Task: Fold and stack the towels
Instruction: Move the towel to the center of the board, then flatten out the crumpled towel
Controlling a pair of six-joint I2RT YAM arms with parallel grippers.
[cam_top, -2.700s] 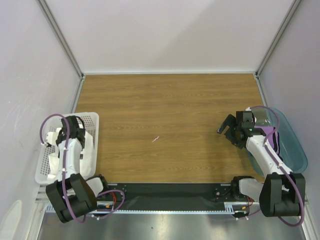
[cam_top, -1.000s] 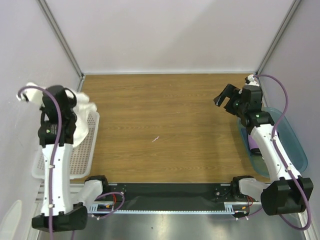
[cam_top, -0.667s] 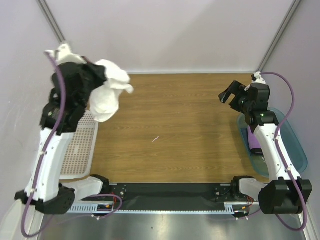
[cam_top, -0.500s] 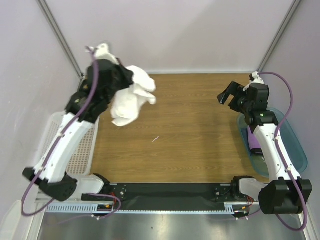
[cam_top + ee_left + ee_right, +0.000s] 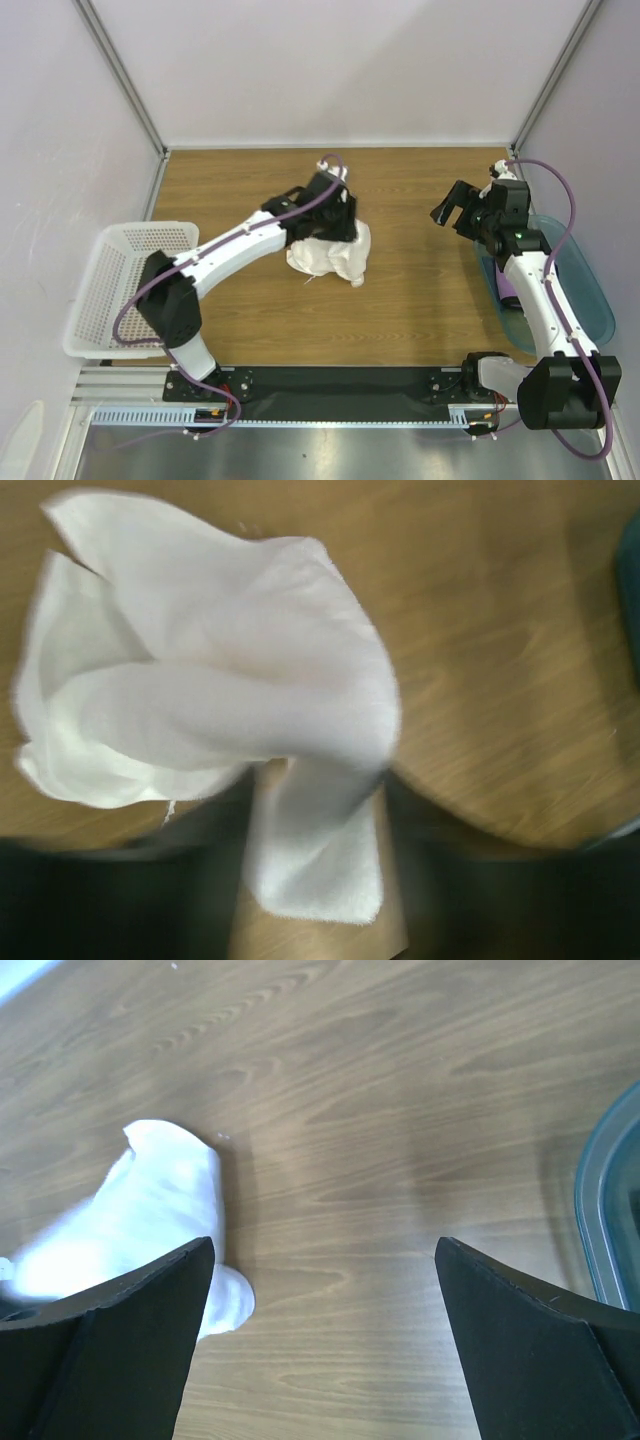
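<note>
— What sits closest to the arm bases?
— At the lower left of the top view, a white perforated basket (image 5: 130,290) stands at the left edge of the counter (image 5: 420,320). At the lower right is a translucent teal bin (image 5: 585,300). A sliver of the purple towel (image 5: 507,290) shows inside it, beside the right arm.

— And the white towel?
— It is higher in the frame, near the middle of the counter. The white towel (image 5: 335,258) is bunched up, with its lower folds touching the wood. The left claw (image 5: 325,225) is at its top edge. In the left wrist view a strip of cloth runs down between the blurred dark fingers (image 5: 150,900), which are opening around it. The rest billows across the upper left of that frame.

— The other arm?
— Farthest back, at the right of the top view, the right claw (image 5: 452,207) hovers over bare wood, well apart from the white towel. Its wrist view shows both fingers (image 5: 110,1340) spread wide with nothing between them. The white towel sits at left centre there, and the bin's rim is at the right edge.
</note>
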